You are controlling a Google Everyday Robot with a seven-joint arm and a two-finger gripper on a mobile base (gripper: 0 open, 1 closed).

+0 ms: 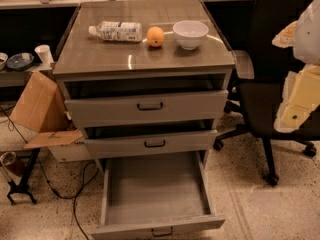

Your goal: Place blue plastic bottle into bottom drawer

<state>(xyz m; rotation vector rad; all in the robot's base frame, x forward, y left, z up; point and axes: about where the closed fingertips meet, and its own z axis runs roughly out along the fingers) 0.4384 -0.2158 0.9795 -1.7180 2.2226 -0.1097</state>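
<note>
Gripper [300, 91] sits at the right edge of view, in front of the office chair [260, 101]. It's wide open, and nothing visibly held.

Near to far:
- bottom drawer [155, 189]: down and left of the gripper, pulled well out, grey floor bare. Plenty of open room to drop into from above.
- middle drawer [152, 144] and top drawer [147, 106]: left of the gripper, each cracked open a little. Their fronts overhang the back of the bottom one, so I'd descend toward its front half.
- cabinet top [100, 59]: blue plastic bottle [117, 31] lies on its side, far left of the gripper and beyond it, long axis left-right, white cap pointing away from the gripper.
- orange [155, 36] is just beside the bottle's base, with the white bowl [190, 34] next along. Both lie between gripper and bottle.

My read: reach over those two and grasp across the bottle's width.
</note>
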